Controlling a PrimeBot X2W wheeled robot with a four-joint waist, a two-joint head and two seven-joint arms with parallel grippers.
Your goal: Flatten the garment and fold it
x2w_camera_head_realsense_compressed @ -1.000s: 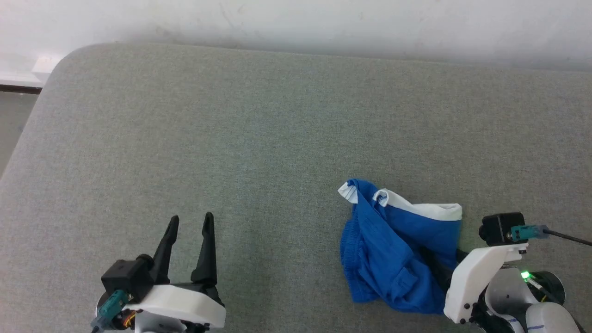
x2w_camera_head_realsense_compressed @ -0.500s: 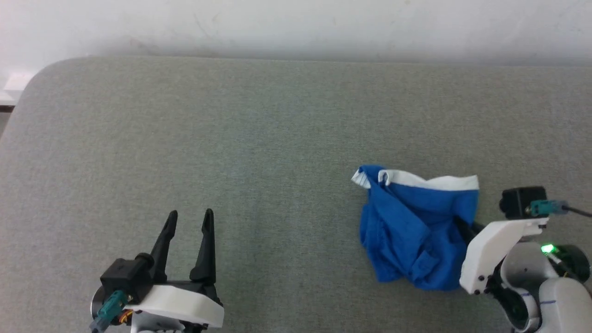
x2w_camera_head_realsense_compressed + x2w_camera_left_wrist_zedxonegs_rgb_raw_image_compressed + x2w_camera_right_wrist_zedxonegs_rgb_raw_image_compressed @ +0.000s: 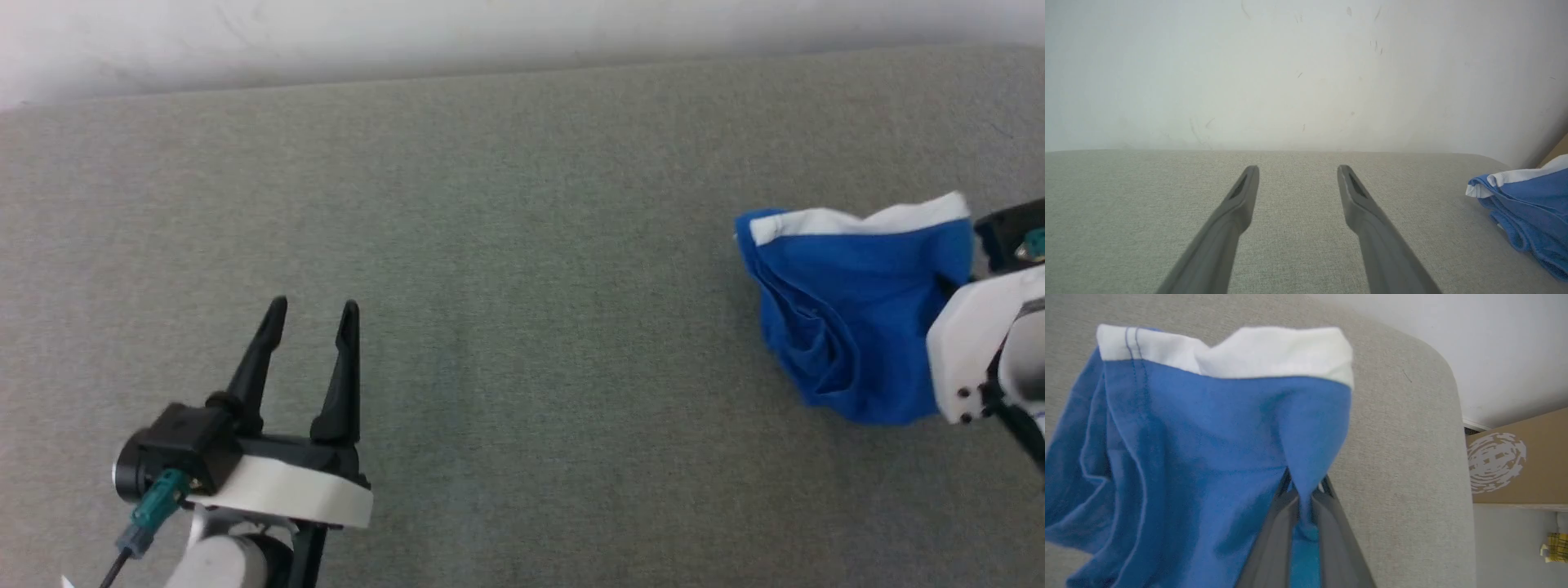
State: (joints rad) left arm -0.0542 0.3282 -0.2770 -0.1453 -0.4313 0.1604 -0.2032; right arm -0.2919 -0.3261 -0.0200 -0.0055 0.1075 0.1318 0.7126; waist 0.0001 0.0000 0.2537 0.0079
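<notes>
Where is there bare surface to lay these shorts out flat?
The widest bare stretch of grey fabric surface runs between the open left claw and the blue shorts, back to the wall. Crowded at the right edge, where the right claw pinches the shorts.

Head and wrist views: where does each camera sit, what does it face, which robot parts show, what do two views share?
Head view: on the head, facing down at the grey padded surface; open left end effector and right wrist housing show.
Left wrist view: along its own fingers toward the white wall.
Right wrist view: along the right end effector, shut on the blue shorts.
Shared: the shorts.
</notes>
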